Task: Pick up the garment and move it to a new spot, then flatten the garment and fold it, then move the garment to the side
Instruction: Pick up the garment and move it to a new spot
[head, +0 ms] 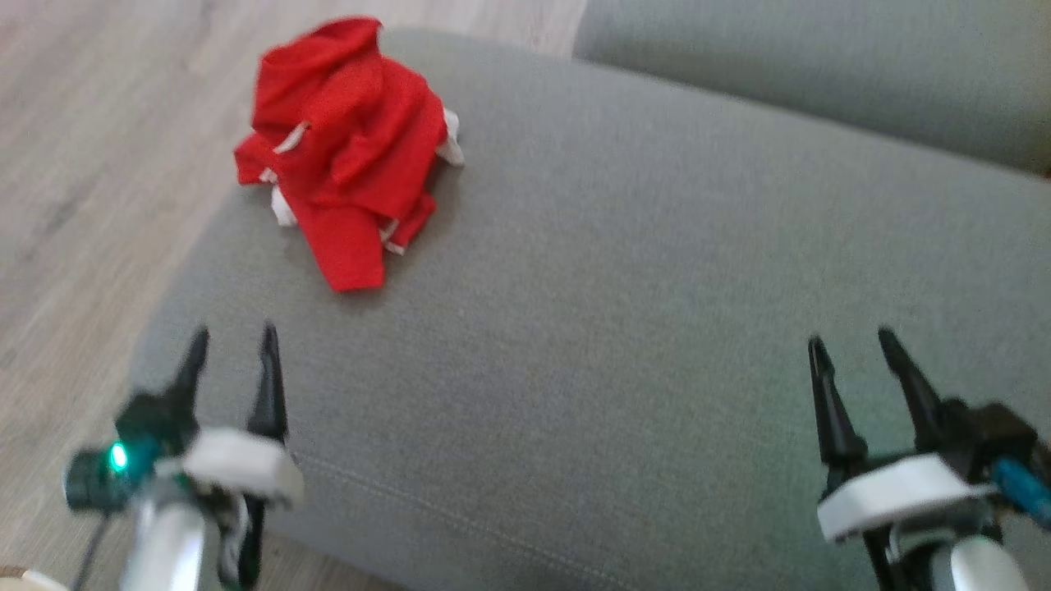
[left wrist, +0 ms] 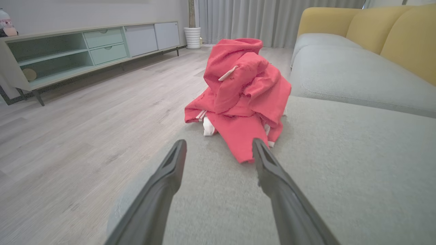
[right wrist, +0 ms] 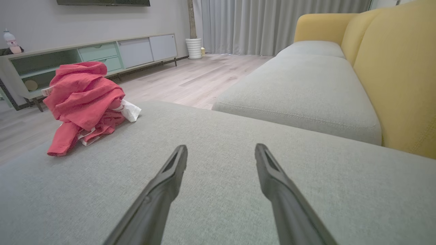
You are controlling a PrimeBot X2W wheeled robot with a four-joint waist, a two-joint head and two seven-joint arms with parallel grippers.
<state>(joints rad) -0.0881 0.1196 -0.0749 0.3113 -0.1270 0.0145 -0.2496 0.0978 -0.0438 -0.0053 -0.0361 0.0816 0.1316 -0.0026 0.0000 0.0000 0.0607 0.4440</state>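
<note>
**Item: garment** (head: 345, 148). Red with white trim (head: 450, 144), bunched in a tall heap at the far left corner of the grey seat cushion (head: 624, 279). Its left folds lie right at the cushion's left edge, above the wood floor (head: 74, 180). It is not held and not flattened.

**Item: left tool** (head: 234, 331). Fingers spread, empty, over the cushion's near left corner. It points at the heap, near its lowest flap but apart from it.

**Item: right tool** (head: 850, 336). Fingers spread, empty, over the near right part of the cushion, well apart from the garment.

**Hazards, for your judgement:**
- Slide-off. If you nudge the heap leftward before closing, it will likely go over the left edge onto the floor. Come down from above.
- Partial grab. The heap is layered. Pinch only the loose lower flap and the rest may trail, drag and catch on the cushion edge.
- Hidden structure. You cannot tell sleeves from hem in this bundle, so a blind grip may leave it twisted when you flatten it.
- Pinched upholstery. Closing too low could catch cushion fabric along with the cloth.
- Landing spot. Bare cushion lies to the right. Setting down close to the gap beside the second cushion (head: 821, 74) risks cloth slipping in.
</note>
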